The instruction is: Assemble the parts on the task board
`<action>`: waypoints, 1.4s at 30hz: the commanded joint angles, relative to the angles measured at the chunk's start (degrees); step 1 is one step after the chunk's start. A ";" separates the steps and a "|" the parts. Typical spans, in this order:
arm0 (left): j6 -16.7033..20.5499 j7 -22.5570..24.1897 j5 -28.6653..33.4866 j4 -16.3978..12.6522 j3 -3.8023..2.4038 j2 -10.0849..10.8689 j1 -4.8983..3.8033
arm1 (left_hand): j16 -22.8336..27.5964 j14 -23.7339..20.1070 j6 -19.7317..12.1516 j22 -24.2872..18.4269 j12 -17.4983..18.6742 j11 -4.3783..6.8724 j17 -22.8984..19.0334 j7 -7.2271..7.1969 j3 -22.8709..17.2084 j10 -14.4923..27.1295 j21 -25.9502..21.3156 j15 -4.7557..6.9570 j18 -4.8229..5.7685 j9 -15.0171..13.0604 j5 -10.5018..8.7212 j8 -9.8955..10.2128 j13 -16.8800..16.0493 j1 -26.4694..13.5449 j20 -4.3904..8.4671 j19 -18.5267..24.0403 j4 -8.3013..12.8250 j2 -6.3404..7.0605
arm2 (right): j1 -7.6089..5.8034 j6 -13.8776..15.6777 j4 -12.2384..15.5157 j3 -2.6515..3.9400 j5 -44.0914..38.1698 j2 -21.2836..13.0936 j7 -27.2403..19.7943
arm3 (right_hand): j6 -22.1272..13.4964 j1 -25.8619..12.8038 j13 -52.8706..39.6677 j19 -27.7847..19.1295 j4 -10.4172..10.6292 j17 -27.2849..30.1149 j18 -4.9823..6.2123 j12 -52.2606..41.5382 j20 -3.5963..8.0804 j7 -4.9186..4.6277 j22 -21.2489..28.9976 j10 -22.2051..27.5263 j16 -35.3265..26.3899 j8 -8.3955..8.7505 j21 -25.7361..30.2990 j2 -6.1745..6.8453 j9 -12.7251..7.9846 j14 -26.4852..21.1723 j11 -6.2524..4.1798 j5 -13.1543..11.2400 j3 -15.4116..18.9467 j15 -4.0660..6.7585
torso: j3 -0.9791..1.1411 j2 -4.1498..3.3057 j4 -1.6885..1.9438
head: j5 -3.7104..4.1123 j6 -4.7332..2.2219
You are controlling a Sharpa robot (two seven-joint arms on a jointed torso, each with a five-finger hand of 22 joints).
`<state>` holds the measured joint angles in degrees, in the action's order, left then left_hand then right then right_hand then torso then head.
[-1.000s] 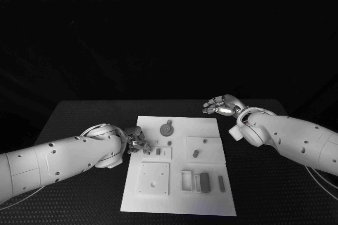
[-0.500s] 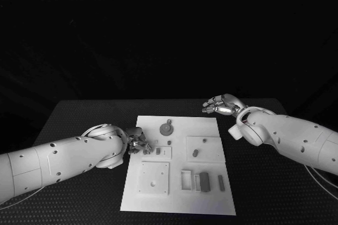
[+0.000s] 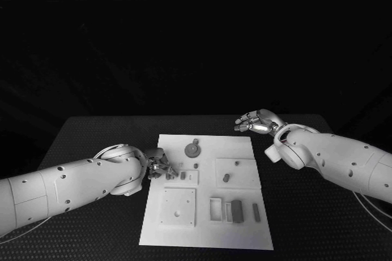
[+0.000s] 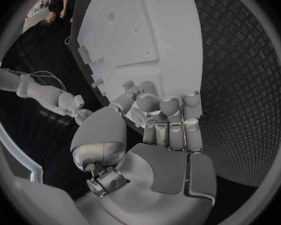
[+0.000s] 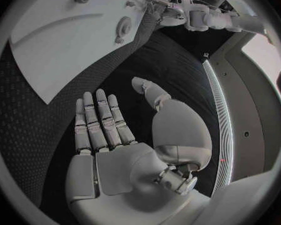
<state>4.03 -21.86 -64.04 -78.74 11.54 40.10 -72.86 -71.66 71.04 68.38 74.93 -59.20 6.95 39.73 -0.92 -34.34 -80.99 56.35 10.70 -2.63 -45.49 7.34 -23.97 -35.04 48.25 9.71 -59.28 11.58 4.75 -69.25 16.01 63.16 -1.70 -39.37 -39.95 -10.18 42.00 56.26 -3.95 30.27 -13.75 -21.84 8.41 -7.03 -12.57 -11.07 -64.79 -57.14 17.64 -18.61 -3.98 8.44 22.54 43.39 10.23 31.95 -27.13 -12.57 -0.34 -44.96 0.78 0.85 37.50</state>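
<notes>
The white task board (image 3: pixel 245 230) lies in the middle of the table. On it I see a round grey part (image 3: pixel 192 150) near the far edge, a small peg (image 3: pixel 227 178) on a square plate, and a dark block (image 3: pixel 237 211) next to a slim bar (image 3: pixel 255 212). My left hand (image 3: pixel 160 167) hovers at the board's left edge, fingers curled toward the thumb beside two small parts (image 3: pixel 184 175). From behind, the left hand (image 4: pixel 159 135) hides whatever lies between its fingertips. My right hand (image 3: pixel 257 123) hangs over the table past the board's far right corner, fingers (image 5: pixel 97 120) straight and apart, holding nothing.
A square plate with a hole (image 3: pixel 178 207) and a small open box (image 3: pixel 216 210) sit on the board's near half. Black ridged table (image 3: pixel 327 215) surrounds the board (image 4: pixel 140 30) on all sides. The right wrist view shows the board's far corner (image 5: pixel 59 40).
</notes>
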 commanded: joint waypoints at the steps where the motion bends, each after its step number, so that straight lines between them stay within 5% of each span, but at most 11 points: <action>1: -1.06 -0.91 0.66 0.11 0.34 -0.17 0.50 | -0.40 -0.04 -0.63 0.78 -0.24 0.11 -0.12 0.15 0.51 0.46 -0.14 0.10 -0.79 0.26 -4.04 -0.37 0.17 -0.97 5.47 0.10 -2.10 2.30 | 0.04 -0.30 0.03 0.02 -0.07 0.03 -0.39 | -0.32 -0.50 0.01 -0.31 0.27 0.06 -0.38 0.29 0.05 -0.16 -0.06 0.06 0.38 -0.24 0.20 0.07 -0.10 -0.46 0.34 0.33 0.14 0.08 | -0.03 -0.02 -0.02 | 0.01 -0.08; 8: -0.06 -1.14 0.87 0.07 0.17 -0.08 0.50 | -0.64 -0.25 -1.05 0.74 -0.48 0.06 -0.07 0.21 0.67 0.55 -0.22 0.33 -0.91 0.31 -4.57 -0.69 0.25 -4.50 5.61 0.07 -7.08 5.57 | 0.04 -0.27 -0.02 0.02 -0.07 0.09 -0.37 | -0.34 -0.51 0.01 -0.32 0.28 0.08 -0.39 0.30 0.05 -0.17 -0.06 0.07 0.39 -0.24 0.21 0.09 -0.11 -0.47 0.35 0.33 0.14 0.07 | -0.05 -0.03 -0.02 | 0.08 -0.17; 14: 0.27 -1.17 1.44 -0.19 -0.12 0.11 0.49 | -0.83 -0.43 -1.36 0.81 -0.63 0.09 -0.02 0.18 -0.30 0.66 -0.08 0.54 -1.07 0.06 -4.56 -1.10 0.23 -5.28 5.75 0.08 -10.12 6.96 | 0.06 -0.26 -0.04 0.02 -0.07 0.11 -0.32 | -0.37 -0.52 0.01 -0.33 0.28 0.09 -0.39 0.31 0.05 -0.19 -0.07 0.07 0.39 -0.23 0.21 0.10 -0.12 -0.49 0.37 0.33 0.15 0.06 | -0.04 -0.02 -0.01 | 0.11 -0.20; 23: 0.64 -1.23 2.37 -0.34 -1.73 0.69 0.48 | -0.86 -0.51 -1.48 0.85 -0.67 0.07 -0.03 0.20 -0.48 0.70 -0.02 0.62 -1.10 -0.01 -4.55 -1.23 0.23 -5.11 5.77 0.13 -10.64 6.91 | 0.08 -0.24 -0.10 0.02 -0.07 0.14 -0.32 | -0.40 -0.51 0.01 -0.35 0.28 0.10 -0.40 0.33 0.05 -0.22 -0.08 0.08 0.41 -0.23 0.21 0.10 -0.14 -0.50 0.39 0.34 0.13 0.04 | -0.01 -0.01 -0.02 | 0.20 -0.15; 30: 1.62 -1.22 2.69 -0.63 -3.43 1.17 0.43 | -0.83 -0.75 -1.82 0.83 -0.66 0.02 -0.08 0.24 -0.77 0.79 0.00 0.78 -1.15 -0.14 -4.55 -1.42 0.27 -5.02 5.79 0.27 -11.94 8.32 | 0.10 -0.20 -0.15 0.02 -0.07 0.14 -0.32 | -0.42 -0.51 0.01 -0.36 0.29 0.12 -0.40 0.34 0.05 -0.25 -0.09 0.08 0.42 -0.24 0.21 0.10 -0.15 -0.51 0.40 0.34 0.12 0.04 | -0.02 0.00 0.01 | 0.27 -0.14; 35: 2.93 -0.42 4.07 -0.83 -4.29 1.36 0.18 | -0.16 -2.21 -4.57 0.65 0.19 -0.98 -0.36 1.28 -1.09 1.69 -0.80 0.06 -0.85 0.06 -4.53 -0.54 0.76 -3.75 5.43 1.69 -12.48 9.18 | 0.10 -0.18 -0.18 0.02 -0.07 0.18 -0.32 | -0.42 -0.51 0.01 -0.36 0.29 0.12 -0.40 0.34 0.05 -0.26 -0.10 0.08 0.43 -0.24 0.21 0.10 -0.15 -0.52 0.40 0.35 0.12 0.03 | 0.00 0.01 0.00 | 0.29 -0.21; 40: 6.88 4.69 4.58 -0.79 -4.42 0.86 -0.38 | 0.83 -3.81 -7.11 0.46 1.31 -1.80 -0.78 2.14 -0.88 3.40 -1.51 -0.15 -0.61 0.28 -4.55 0.37 1.24 -3.42 5.18 2.73 -12.97 10.64 | 0.10 -0.14 -0.19 0.02 -0.07 0.15 -0.32 | -0.43 -0.51 0.01 -0.37 0.30 0.13 -0.41 0.35 0.05 -0.27 -0.11 0.08 0.43 -0.25 0.21 0.11 -0.16 -0.52 0.41 0.35 0.12 0.03 | 0.00 -0.01 -0.04 | 0.34 -0.30; 42: 9.01 8.84 5.53 -0.64 -4.41 0.45 -0.38 | 3.06 -7.10 -10.39 -0.05 3.73 -2.98 -1.71 3.48 -0.72 7.06 -3.51 -1.60 0.14 0.67 -4.65 1.67 2.22 -2.20 4.30 5.71 -12.22 10.41 | 0.10 -0.14 -0.22 0.02 -0.07 0.16 -0.33 | -0.43 -0.52 0.01 -0.37 0.30 0.13 -0.41 0.35 0.05 -0.27 -0.11 0.08 0.43 -0.25 0.21 0.11 -0.16 -0.52 0.41 0.35 0.12 0.03 | 0.01 -0.01 -0.02 | 0.41 -0.38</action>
<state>7.89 -20.49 -60.63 -79.33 7.15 40.93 -73.19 -69.03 64.65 58.66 74.87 -55.95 4.20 38.18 2.24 -35.11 -74.68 53.24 9.34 -2.63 -44.90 3.05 -22.57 -33.00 45.55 8.28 -54.13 -0.90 15.27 -69.19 16.03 62.96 -1.70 -39.37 -39.82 -10.16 42.00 56.26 -3.95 30.27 -13.75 -21.80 8.41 -7.03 -12.57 -11.07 -64.82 -57.14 17.86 -18.61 -3.98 8.44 22.46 43.39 10.23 31.95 -27.12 -12.57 -0.34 -44.95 0.76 1.18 37.19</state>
